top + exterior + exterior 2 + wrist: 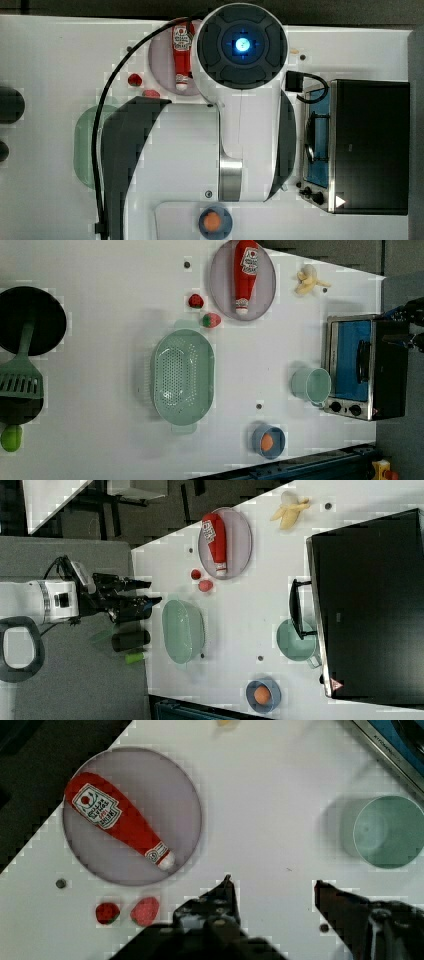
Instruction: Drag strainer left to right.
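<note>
Mint-green plastic marks my target: the strainer (pixel 182 376), a wide-rimmed oval with a perforated bottom, sits on the white counter (pixel 100 315) about midway across the left view, well apart from everything but two strawberries (pixel 211 319) just beyond its far rim. Going left to right in the left view, I pass a dark pan with a green spatula (pixel 21 375), then the strainer, then a grey plate (pixel 225 295) carrying a ketchup bottle (pixel 245 272), a blue bowl with an egg (pixel 268 441), a mint cup (pixel 312 385), and the toaster oven (pixel 362 367) at the right end.

My tool (pixel 272 892) hangs above the counter with its jaws standing wide and nothing between them; in the right view it sits high, to the left of the strainer and not touching it.

I judge the drag has not begun: this is the approach. Next I need to come down over the strainer, hook or pinch one rim wall, and then pull it toward the left view's right, keeping clear of the egg bowl and cup in its path.
</note>
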